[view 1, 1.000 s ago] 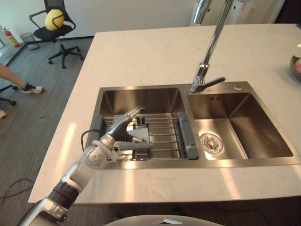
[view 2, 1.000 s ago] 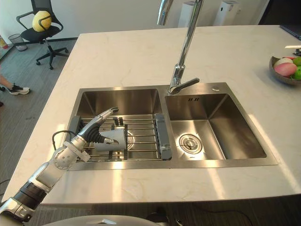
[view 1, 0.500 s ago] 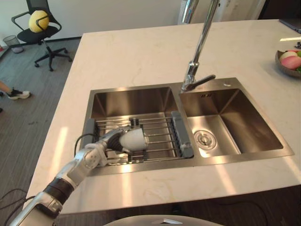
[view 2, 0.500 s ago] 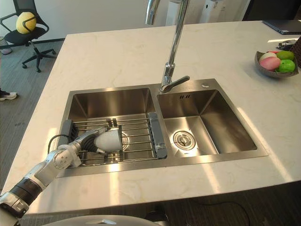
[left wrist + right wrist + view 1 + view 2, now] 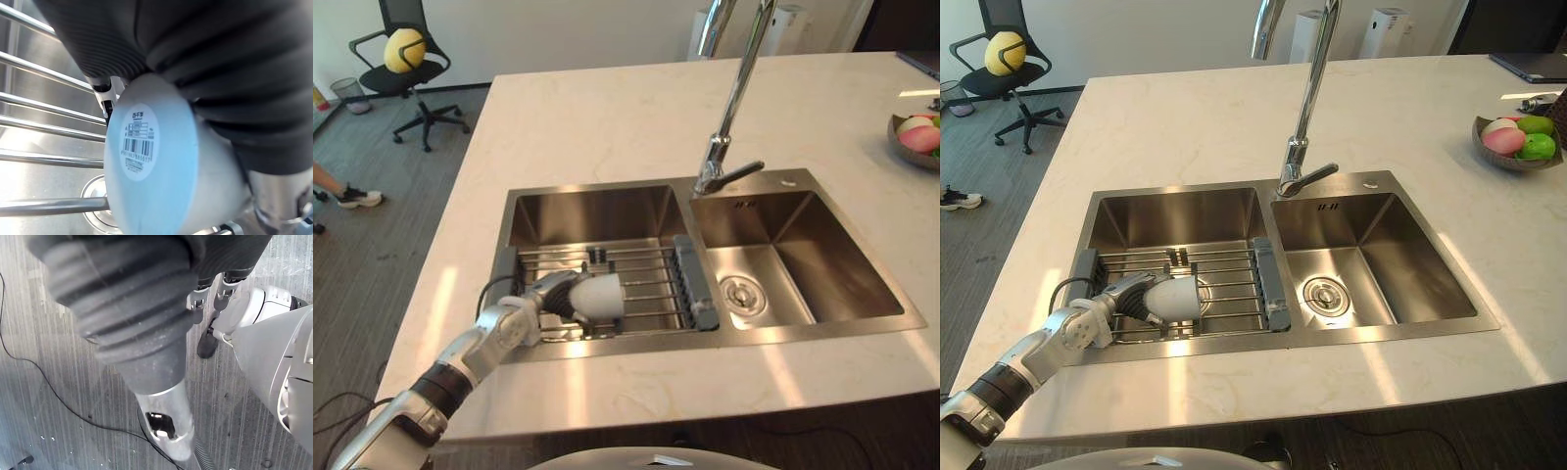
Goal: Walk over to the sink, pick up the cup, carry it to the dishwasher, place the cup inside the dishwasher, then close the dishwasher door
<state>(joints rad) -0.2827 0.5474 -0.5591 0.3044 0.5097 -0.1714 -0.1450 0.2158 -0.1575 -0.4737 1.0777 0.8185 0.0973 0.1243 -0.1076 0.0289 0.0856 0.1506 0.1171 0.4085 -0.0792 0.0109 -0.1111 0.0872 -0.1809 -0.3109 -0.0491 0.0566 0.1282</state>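
From the head, the left hand reaches into the left basin of a brushed-steel double sink and has its fingers curled round the cup. The cup lies on its side over a wire rack with grey plastic end pieces. Whether the cup rests on the bars or is just clear of them cannot be told. The left wrist view adds what the head views cannot resolve. The cup is smooth, pale and tapered, and its flat round base carries a white sticker with a barcode and lines of print too small to read. Shiny round rack bars run behind it. The head views alone show the tall curved chrome faucet, the round drain in the right basin, the pale veined stone countertop, and a bowl of fruit at the far right. They also show an office chair and a person's shoe on the floor. The right wrist view shows the right hand hanging over grey wood-grain flooring. That hand is open.
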